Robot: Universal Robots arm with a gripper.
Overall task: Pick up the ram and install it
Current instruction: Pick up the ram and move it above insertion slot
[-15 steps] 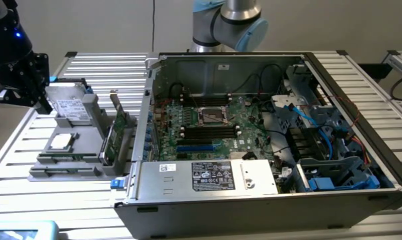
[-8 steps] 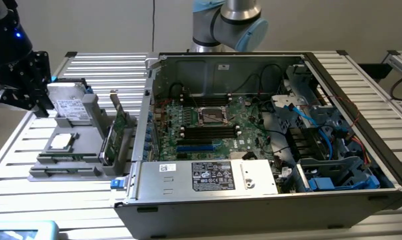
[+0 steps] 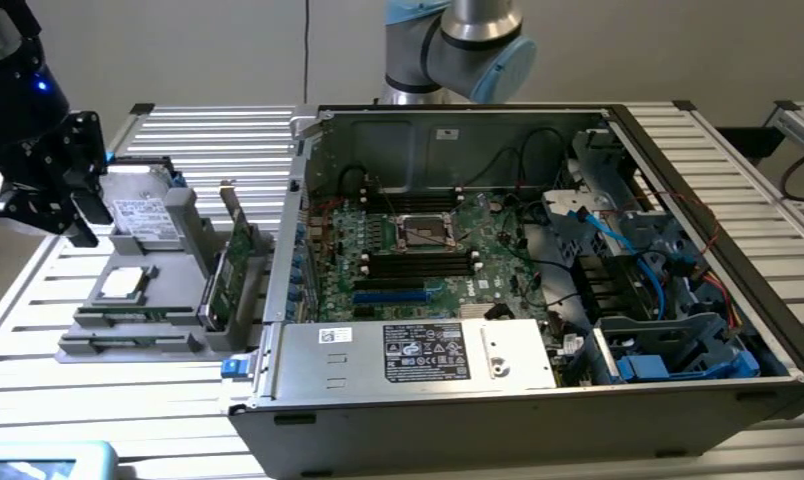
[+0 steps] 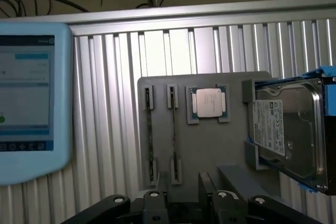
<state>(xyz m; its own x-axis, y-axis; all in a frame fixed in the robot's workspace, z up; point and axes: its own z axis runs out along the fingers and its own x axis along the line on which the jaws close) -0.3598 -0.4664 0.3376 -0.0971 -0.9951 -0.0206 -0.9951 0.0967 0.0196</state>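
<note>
Two ram sticks stand on edge in the slots of a grey fixture plate (image 4: 236,177): one ram stick (image 4: 149,135) and a second ram stick (image 4: 172,132) beside it. My gripper (image 4: 184,200) hangs above the near edge of this plate, open, with nothing between its fingers. In the exterior view the gripper (image 3: 49,220) is at the far left, over the fixture (image 3: 129,345) and well apart from the open computer case (image 3: 509,270). Black memory slots (image 3: 416,263) lie on the motherboard below the processor socket.
A processor (image 4: 208,102) and a hard drive (image 4: 286,129) in a blue carrier rest on the fixture. A tall green expansion card (image 3: 222,270) stands on the fixture, at the side nearest the case. A light-blue tablet (image 4: 31,98) lies on the slatted table. Cables crowd the case's right side.
</note>
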